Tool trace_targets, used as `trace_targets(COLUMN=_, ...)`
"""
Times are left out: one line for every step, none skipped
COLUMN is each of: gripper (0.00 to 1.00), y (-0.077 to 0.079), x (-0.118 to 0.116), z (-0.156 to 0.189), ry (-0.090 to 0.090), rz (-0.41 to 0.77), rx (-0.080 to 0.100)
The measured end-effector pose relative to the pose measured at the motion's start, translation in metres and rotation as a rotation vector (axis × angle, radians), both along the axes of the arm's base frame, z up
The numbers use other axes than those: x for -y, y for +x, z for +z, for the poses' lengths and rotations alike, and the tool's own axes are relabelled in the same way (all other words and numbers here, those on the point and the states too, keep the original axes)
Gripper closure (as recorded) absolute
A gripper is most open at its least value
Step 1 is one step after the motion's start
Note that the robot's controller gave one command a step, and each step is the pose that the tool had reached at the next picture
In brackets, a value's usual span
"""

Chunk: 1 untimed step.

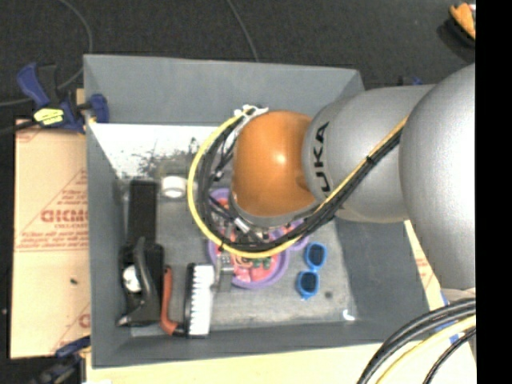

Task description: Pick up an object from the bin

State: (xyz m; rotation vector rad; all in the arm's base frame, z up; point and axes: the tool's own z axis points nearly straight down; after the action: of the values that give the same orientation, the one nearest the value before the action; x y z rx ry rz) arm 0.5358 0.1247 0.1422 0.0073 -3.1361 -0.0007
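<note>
Above a round purple dish (274,272) hangs the tool (240,245), its state untellable.

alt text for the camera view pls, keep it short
The arm, its wrist under an orange cover, reaches in from the right and hangs over a purple round dish in the grey bin. Right of it lie blue toy sunglasses; left, a white brush and black things.

Grey arm (400,158), reaching in from the right, bent downward at the wrist; orange cover (268,162) domed over wrist; yellow and black cables (198,184) looped round cover; gripper (242,238) beneath, pointing down, largely hidden.
</note>
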Motion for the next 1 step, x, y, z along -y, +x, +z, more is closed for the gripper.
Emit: trace_targets(gripper=0.00, y=0.0017, x=0.0007, z=0.0048, ry=0.001, rz=-0.006, rx=0.008)
